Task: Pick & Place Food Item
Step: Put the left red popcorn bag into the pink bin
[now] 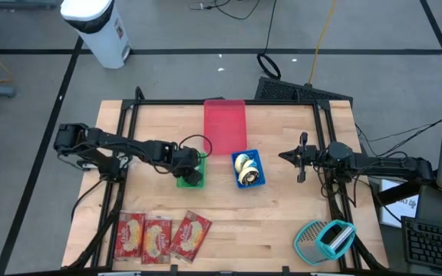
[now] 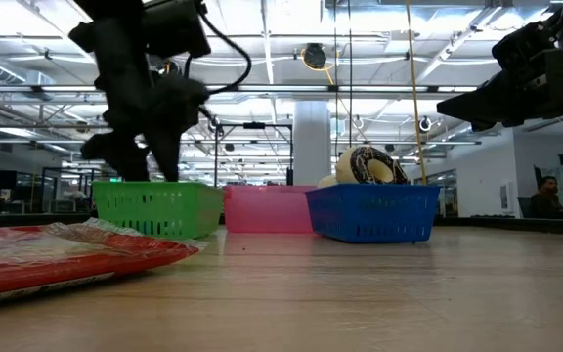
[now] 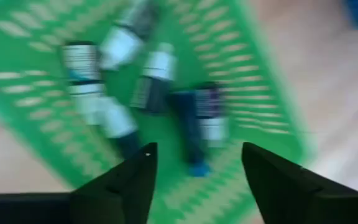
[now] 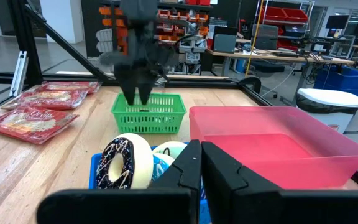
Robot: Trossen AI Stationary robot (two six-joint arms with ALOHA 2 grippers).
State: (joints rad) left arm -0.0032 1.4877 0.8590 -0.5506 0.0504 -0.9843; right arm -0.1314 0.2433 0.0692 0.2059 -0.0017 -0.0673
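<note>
A green basket [image 1: 183, 182] stands near the table's middle and holds several small white-and-dark tubes [image 3: 154, 81] lying on its floor. My left gripper [image 3: 194, 152] hangs over the basket, pointing steeply down, open, with nothing between its fingers; a dark blue tube [image 3: 199, 124] lies just beyond its fingertips. In the low view the left gripper [image 2: 145, 161] reaches down to the basket's rim [image 2: 159, 188]. My right gripper [image 1: 301, 157] waits shut and level at the table's right.
A blue basket [image 1: 260, 158] with donuts [image 4: 126, 162] stands right of the green one, and a pink bin [image 1: 225, 123] lies behind them. Red snack packets [image 1: 159, 236] lie at the near left. A teal and white object [image 1: 324, 239] sits near right.
</note>
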